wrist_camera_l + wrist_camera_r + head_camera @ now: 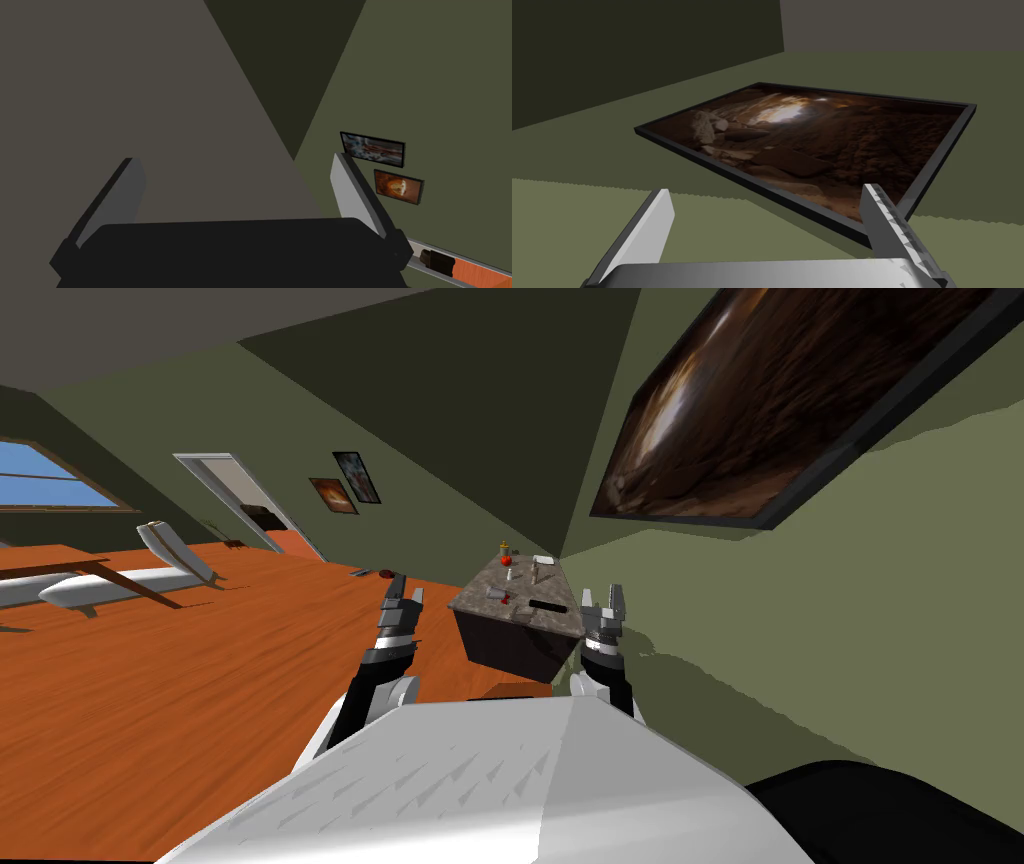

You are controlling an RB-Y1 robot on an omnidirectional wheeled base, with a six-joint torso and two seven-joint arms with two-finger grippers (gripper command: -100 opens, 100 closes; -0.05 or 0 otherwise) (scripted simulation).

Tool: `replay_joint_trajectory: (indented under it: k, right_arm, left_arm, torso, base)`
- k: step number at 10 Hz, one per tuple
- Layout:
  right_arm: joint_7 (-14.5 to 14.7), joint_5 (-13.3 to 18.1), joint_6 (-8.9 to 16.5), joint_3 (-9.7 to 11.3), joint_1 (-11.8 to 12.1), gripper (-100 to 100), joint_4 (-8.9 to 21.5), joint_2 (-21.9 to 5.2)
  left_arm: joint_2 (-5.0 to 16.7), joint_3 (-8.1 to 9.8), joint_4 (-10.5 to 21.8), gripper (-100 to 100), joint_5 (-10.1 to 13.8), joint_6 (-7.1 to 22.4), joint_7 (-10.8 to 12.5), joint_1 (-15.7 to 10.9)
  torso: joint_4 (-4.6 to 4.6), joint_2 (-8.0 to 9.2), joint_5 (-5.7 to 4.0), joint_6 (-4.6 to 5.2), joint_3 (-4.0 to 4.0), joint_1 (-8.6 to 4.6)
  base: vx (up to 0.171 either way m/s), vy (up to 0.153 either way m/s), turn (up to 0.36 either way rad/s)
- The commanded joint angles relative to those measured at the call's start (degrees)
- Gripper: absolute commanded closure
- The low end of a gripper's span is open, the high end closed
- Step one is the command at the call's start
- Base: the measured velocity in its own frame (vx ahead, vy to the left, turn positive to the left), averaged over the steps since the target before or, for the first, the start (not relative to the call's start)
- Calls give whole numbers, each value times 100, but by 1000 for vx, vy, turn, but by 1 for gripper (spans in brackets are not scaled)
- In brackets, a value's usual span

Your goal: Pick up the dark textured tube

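My left gripper (397, 584) and my right gripper (602, 592) are both raised ahead of my chest, each with its two blades spread wide and nothing between them. Beyond them, in the gap between the two, stands a small table (500, 643) with a dark body and a mottled grey top, set in the room's corner on the orange floor (200, 668). The dark tube (545, 605) lies flat on that top, near the edge facing me and toward my right gripper's side, apart from both grippers. Farther back on the top sit a red object (506, 559), a white block (543, 560) and some small grey pieces (497, 592) I cannot make out.
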Motion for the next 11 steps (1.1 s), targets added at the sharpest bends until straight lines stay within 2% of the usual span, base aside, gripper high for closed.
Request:
replay_joint_trajectory:
  k: [1,11]
  right_arm:
    - [-26,5,8,-11,25,-100,16,-232]
    - [-275,175,131,-23,276,-100,368,-1847]
  left_arm:
    - [0,0,0,0,0,0,0,0]
    - [-1,-1,0,0,0,0,0,-1]
  torso:
    - [0,0,0,0,0,0]
    - [5,23,6,0,13,26]
  base:
    - [-23,15,-60]
    - [-53,58,-61]
